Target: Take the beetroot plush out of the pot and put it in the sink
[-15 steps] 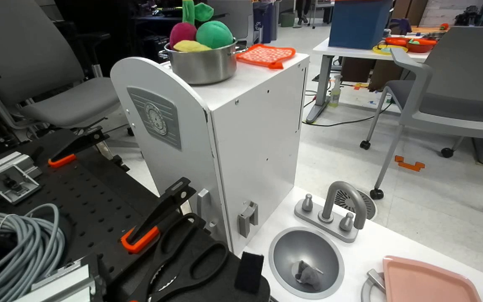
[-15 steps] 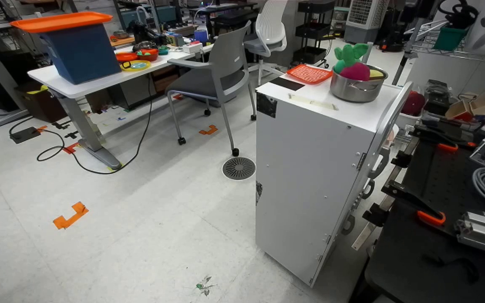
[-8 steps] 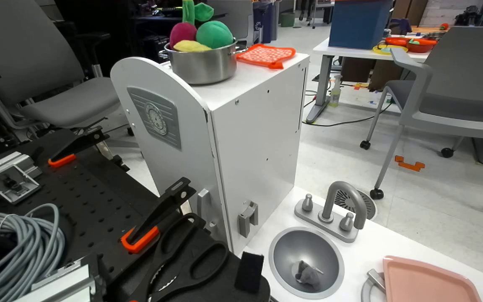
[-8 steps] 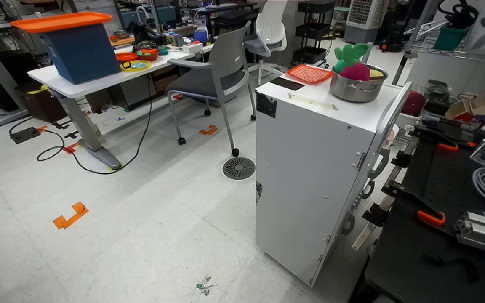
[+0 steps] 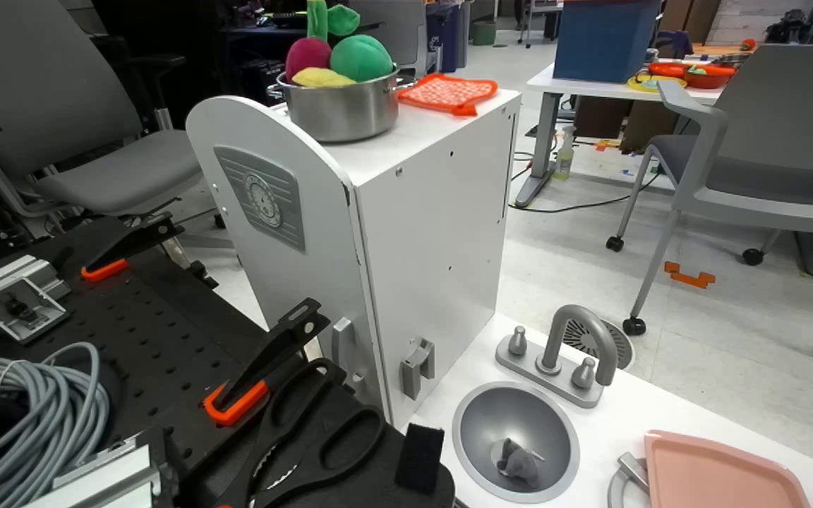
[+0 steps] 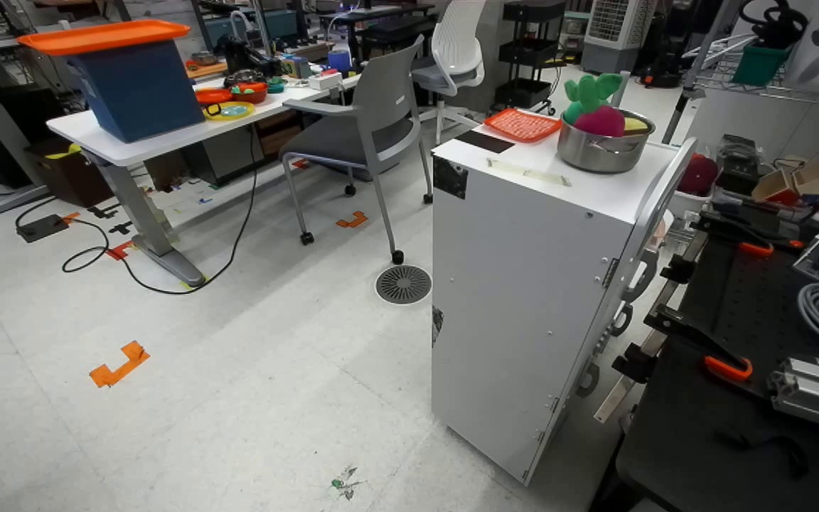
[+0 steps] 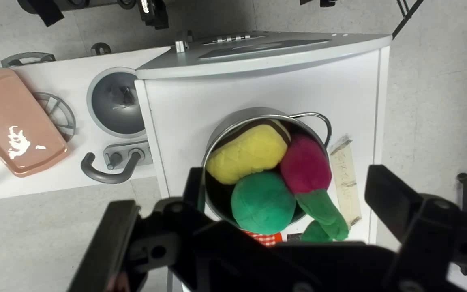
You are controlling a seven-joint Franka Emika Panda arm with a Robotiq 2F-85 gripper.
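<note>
Magenta and soft, the beetroot plush (image 7: 304,164) sits inside the steel cooking pot (image 5: 343,116). In the wrist view, which looks down into the pot's mouth, the hand (image 7: 285,185) reaches in from 6 o'clock. Its two black fingers (image 7: 387,198) stand wide apart, one by the rim at 9 o'clock, the other out beyond 3 o'clock, so the hand is released; how high it hangs cannot be told from this angle.

On that same dial the beetroot plush lies between 2 and 3 o'clock of the pot, its green stem and leaf (image 7: 324,217) rising above the rim and showing toward 4. A yellow plush (image 7: 249,154) with a brown band lies toward 11, and a green round plush (image 7: 264,202) rests at 6. The pot stands on the white upper counter (image 5: 420,127), with a red checked pot holder (image 7: 264,238) just beside it. Toward 10 o'clock from the pot, the grey sink (image 7: 101,101) is set in the lower counter (image 5: 615,427), a crumpled grey piece (image 5: 518,462) in its bowl, a grey tap (image 7: 111,177) at its 6 o'clock and a salmon-pink tray (image 7: 18,109) toward 9.

Compared with a second ago, both exterior views show the pot, its plush toys and the pot holder unmoved; a passer-by's legs, seen then near 1 o'clock in the background of an exterior view, have shifted away.
</note>
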